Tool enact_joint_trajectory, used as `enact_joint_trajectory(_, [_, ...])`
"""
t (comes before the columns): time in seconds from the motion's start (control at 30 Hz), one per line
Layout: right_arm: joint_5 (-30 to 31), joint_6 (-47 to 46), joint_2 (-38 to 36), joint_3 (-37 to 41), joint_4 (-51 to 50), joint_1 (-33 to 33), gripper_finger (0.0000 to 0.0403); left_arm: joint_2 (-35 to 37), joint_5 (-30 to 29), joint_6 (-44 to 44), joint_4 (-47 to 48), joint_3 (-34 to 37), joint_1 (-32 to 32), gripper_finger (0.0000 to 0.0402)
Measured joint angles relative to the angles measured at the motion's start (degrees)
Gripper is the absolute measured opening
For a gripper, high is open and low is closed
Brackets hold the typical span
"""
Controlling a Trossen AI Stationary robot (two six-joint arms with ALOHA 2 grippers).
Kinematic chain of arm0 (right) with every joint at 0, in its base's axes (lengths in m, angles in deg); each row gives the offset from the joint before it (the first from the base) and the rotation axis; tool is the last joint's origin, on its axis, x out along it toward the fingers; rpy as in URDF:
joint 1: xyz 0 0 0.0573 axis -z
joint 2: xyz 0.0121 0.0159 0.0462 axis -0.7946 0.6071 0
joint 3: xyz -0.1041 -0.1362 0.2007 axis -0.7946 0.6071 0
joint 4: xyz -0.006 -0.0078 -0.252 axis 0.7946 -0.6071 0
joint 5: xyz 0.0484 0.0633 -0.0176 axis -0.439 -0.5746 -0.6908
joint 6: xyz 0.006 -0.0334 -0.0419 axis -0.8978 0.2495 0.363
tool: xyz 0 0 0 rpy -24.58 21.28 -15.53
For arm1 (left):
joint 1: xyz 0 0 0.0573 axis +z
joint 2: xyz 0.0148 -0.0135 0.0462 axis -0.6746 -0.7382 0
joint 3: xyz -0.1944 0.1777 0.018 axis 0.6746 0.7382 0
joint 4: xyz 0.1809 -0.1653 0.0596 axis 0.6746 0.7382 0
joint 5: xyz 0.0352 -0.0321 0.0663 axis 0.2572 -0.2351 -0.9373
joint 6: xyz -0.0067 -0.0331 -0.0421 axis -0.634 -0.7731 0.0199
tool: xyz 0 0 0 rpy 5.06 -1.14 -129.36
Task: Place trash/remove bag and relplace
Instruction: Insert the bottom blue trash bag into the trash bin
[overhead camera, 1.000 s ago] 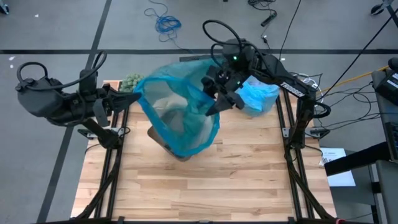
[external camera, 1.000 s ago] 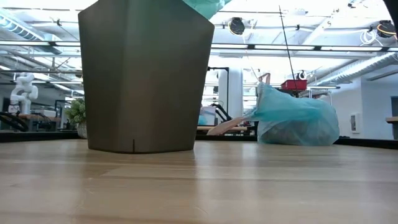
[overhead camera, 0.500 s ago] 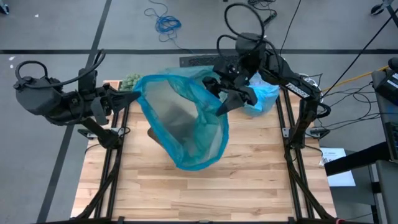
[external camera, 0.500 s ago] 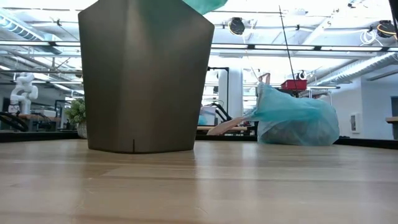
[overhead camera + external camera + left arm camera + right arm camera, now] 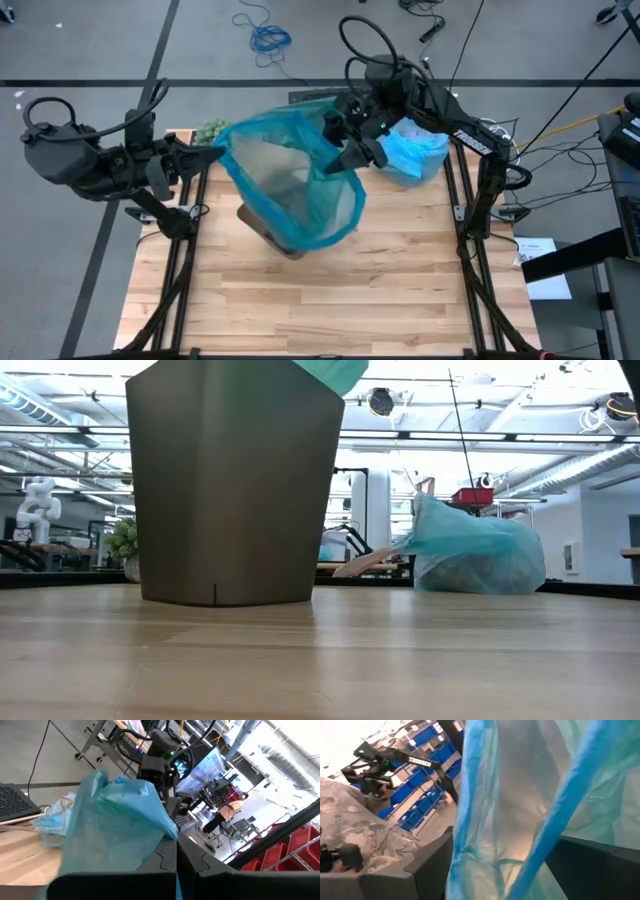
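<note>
Blue liner (image 5: 290,190) hangs spread over the brown bin (image 5: 235,490), which stands near the middle of the table (image 5: 330,300). The liner's mouth is stretched between my two arms but is not yet seated on the bin's rim.

My left fingers (image 5: 160,862) are pinched shut on the liner's rim at the table's left rear corner, just beside the green fuzzy plant (image 5: 210,130). My right fingers (image 5: 425,870) stand wide apart at the opposite side of the mouth. A fold of the liner's edge runs through the gap between them, but they are not clamped on it.

That is the weak spot, as I judge it. With only one side pinned, the film can slide out of my open right fingers and sag into the bin, closing the mouth. If I close on a bunched fold rather than the true rim, the mouth may twist and miss the far edge. Pulling hard against my left grip could tear the thin film or tip the bin. The full bag (image 5: 415,150) lies below my right arm, so a careless swing could snag it.
</note>
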Motion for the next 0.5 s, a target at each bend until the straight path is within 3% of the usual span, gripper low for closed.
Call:
enact_joint_trajectory(0.3, [13.85, 7.54, 0.02, 0.0, -7.41, 0.22, 0.029, 0.0, 0.0, -0.24, 0.43, 0.0, 0.0, 0.0])
enact_joint_trajectory(0.5, [14.68, 8.6, -0.21, 0.0, -9.25, 0.2, 0.029, 0.0, 0.0, -0.32, 0.7, 0.0, 0.02, 0.0])
